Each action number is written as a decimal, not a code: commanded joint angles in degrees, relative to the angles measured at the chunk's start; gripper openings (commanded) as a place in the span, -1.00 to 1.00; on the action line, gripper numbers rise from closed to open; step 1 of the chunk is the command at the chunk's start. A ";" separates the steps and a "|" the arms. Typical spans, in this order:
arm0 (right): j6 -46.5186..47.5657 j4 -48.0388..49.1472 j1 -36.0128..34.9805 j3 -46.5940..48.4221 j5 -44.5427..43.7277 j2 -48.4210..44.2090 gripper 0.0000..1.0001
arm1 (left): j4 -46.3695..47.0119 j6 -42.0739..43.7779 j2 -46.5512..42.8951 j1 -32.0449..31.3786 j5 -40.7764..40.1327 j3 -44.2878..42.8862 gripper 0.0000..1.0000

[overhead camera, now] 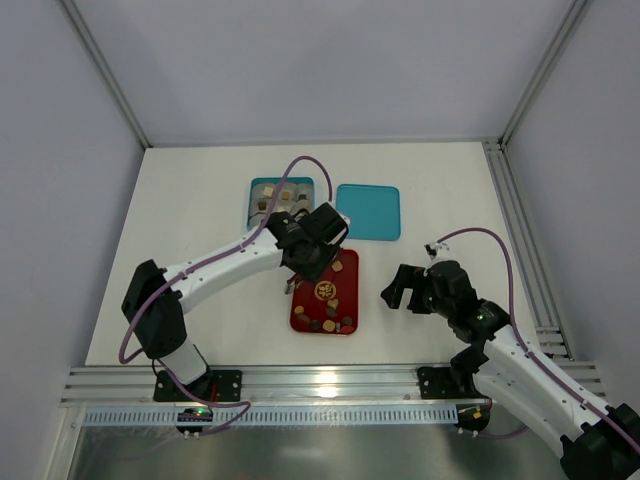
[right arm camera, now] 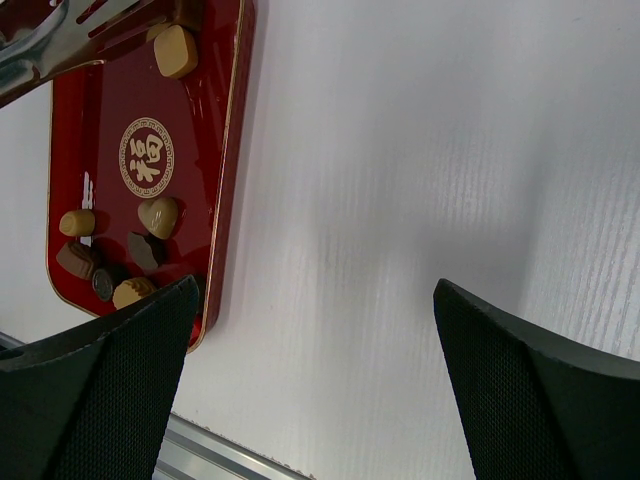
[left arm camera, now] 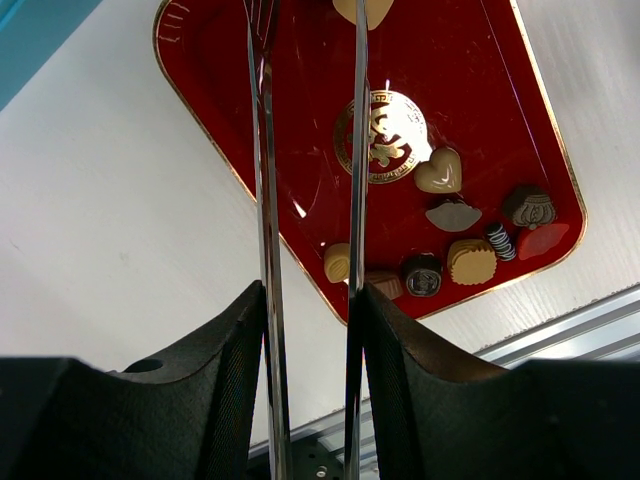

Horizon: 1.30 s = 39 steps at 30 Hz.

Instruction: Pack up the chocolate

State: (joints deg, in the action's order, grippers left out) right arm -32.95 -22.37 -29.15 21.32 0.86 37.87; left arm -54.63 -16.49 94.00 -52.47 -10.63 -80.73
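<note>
Chocolate pieces in brown, tan and cream lie on the red tray (overhead camera: 308, 305), most in a cluster (overhead camera: 333, 322) at its near end; the left wrist view shows a tan heart (left arm camera: 439, 172) among them. My left gripper (overhead camera: 305, 262) hangs over the tray's left side, shut on metal tongs (left arm camera: 265, 180). The two tong blades run out over the tray (left arm camera: 460, 90), and a tan piece (left arm camera: 362, 10) lies at their tips. My right gripper (overhead camera: 400, 290) stands open and holds nothing, over bare table right of the tray (right arm camera: 205, 150).
A teal box (overhead camera: 252, 200) with several chocolates in it stands behind the tray. Its teal lid (overhead camera: 368, 212) lies flat to the right of it. An aluminium rail (overhead camera: 320, 382) runs along the table's near edge.
</note>
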 commanded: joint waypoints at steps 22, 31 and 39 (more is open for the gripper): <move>-0.27 0.75 -0.12 0.48 0.19 -1.13 0.99 | 0.32 -2.32 -3.29 0.17 2.73 -0.83 -0.17; -0.36 0.75 -0.21 0.56 0.19 -1.21 0.99 | -1.44 -5.39 0.22 0.17 -0.27 -4.08 -0.15; -0.27 0.92 -0.12 0.39 0.19 -1.30 0.99 | -1.35 -7.15 1.19 0.17 0.26 -5.05 -0.15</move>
State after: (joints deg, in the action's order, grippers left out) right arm -33.10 -22.37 -29.15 21.32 0.86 37.10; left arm -55.99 -22.22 95.02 -52.47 -9.82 -83.24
